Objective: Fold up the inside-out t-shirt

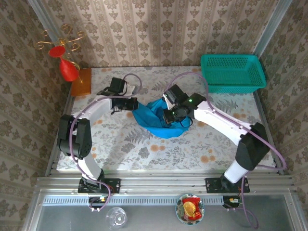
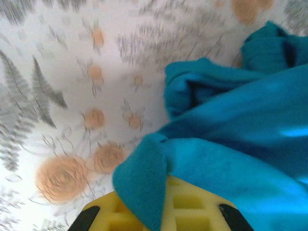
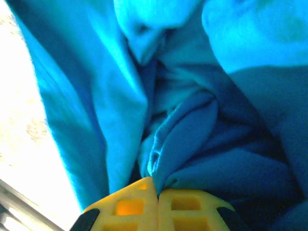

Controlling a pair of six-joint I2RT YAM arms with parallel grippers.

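Nothing legible here — no label, brand, number or sign can be read. The red-and-yellow packet [image 1: 190, 207] in the bowl [image 1: 178, 211] is too small to make out.

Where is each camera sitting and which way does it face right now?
Top external: fixed above and behind the robot, looking down at the table; both arms show, left gripper and right gripper shut on the t-shirt.
Left wrist: on the left wrist, looking past its yellow fingers at t-shirt and table.
Right wrist: on the right wrist, looking past its yellow fingers into t-shirt folds.
Shared: all three see the t-shirt.
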